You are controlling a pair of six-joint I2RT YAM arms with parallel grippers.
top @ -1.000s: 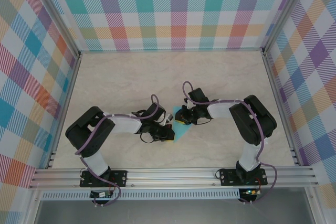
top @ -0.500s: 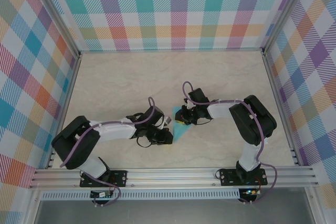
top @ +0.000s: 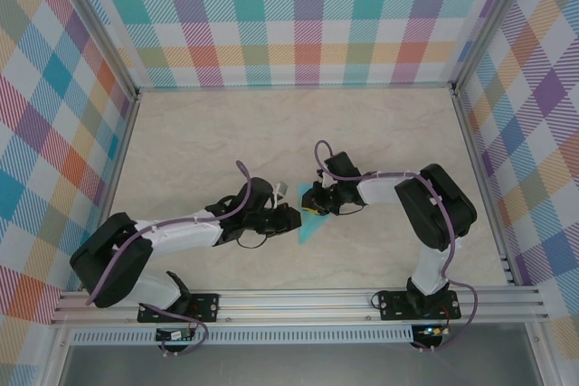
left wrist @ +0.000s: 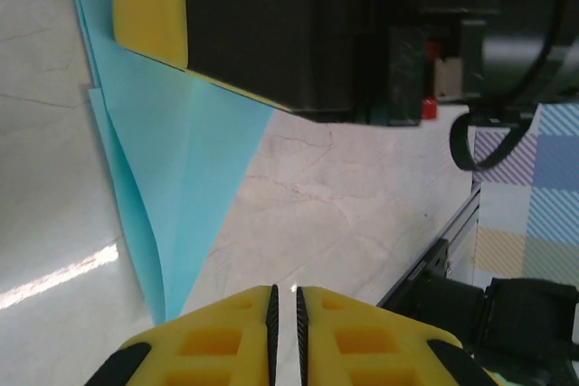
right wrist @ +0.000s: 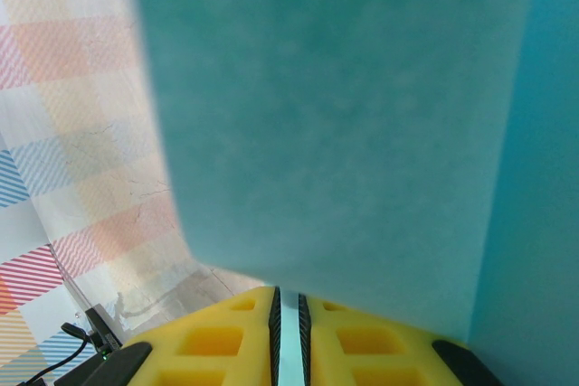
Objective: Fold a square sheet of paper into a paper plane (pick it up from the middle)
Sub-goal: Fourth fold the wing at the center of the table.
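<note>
Teal and sharply creased, the paper plane [top: 308, 228] lies on the marbled beige table [top: 208, 142] between the two arms, near the front-centre of the workspace. From the top external camera it reads as a narrow triangle with its point aimed toward the aluminium rail [top: 298, 300] at the near edge.

The right gripper [top: 310, 211] sits on the wide upper end of the paper. In the right wrist view its yellow fingers [right wrist: 226, 332] are drawn close, with a sliver of teal caught in the slot between them, so the right gripper [right wrist: 289, 296] is pinching the paper plane [right wrist: 344, 115], whose surface rises steeply in front of the lens.

The left gripper [top: 291, 217] is moving above the table just beside the left edge of the paper. In the left wrist view its two yellow pads [left wrist: 217, 341] are slightly apart, with only a narrow pale gap and nothing in it (the left gripper [left wrist: 283, 294] grips nothing). The paper plane [left wrist: 181, 178] lies flat on the table [left wrist: 344, 196] ahead, showing layered folds and a long crease; its tip ends just left of these pads, and it does not touch them. At the far end, a yellow finger [left wrist: 154, 6] of the right gripper bears on the paper.

Plaid walls [top: 298, 24] enclose the table.
</note>
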